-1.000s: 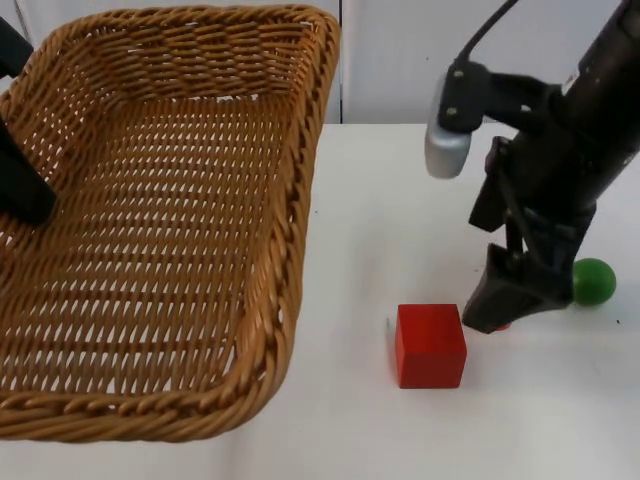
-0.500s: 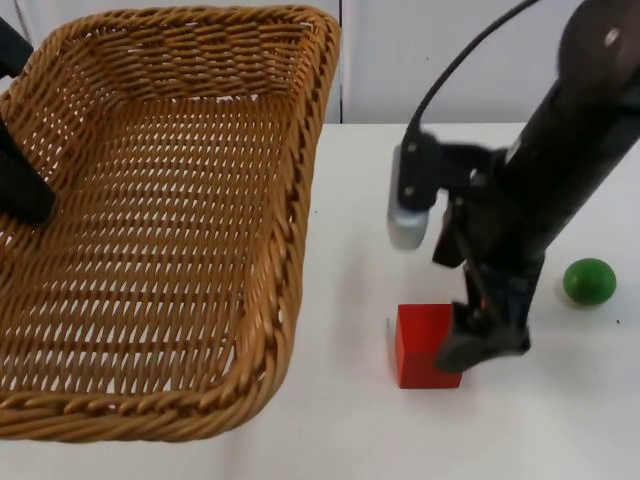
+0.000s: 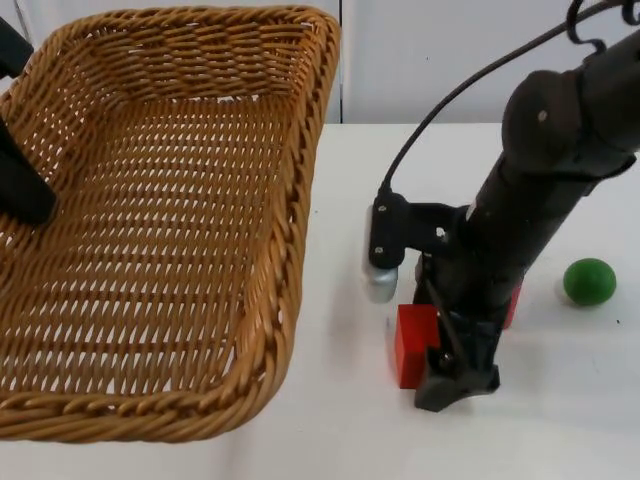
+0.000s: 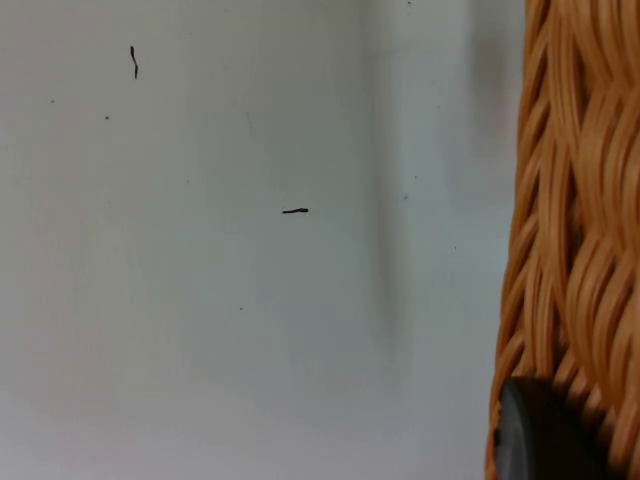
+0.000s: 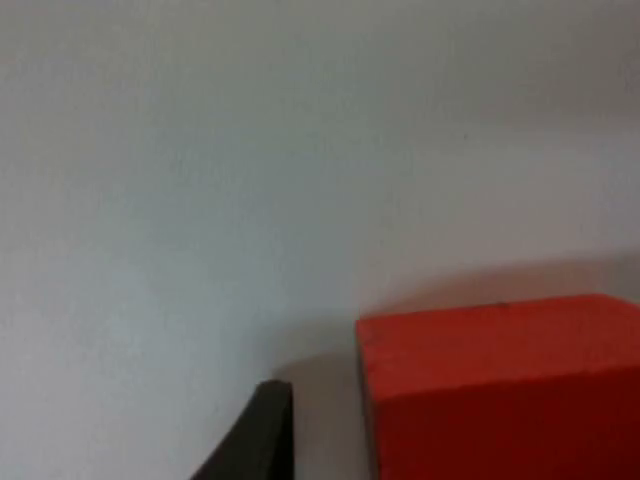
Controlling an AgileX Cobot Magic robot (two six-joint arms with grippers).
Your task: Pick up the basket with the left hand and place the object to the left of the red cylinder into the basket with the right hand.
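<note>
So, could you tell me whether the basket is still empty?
Empty: the basket shows only bare weave inside, and the red cube sits on the table by the right tool.

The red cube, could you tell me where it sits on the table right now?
In the top view the red cube sits on the white table just right of the basket, with the right end effector down beside it.

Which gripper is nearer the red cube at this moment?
Right. The right gripper is down at the red cube, right beside it. The left gripper is far off across the table, at the wicker basket.
</note>
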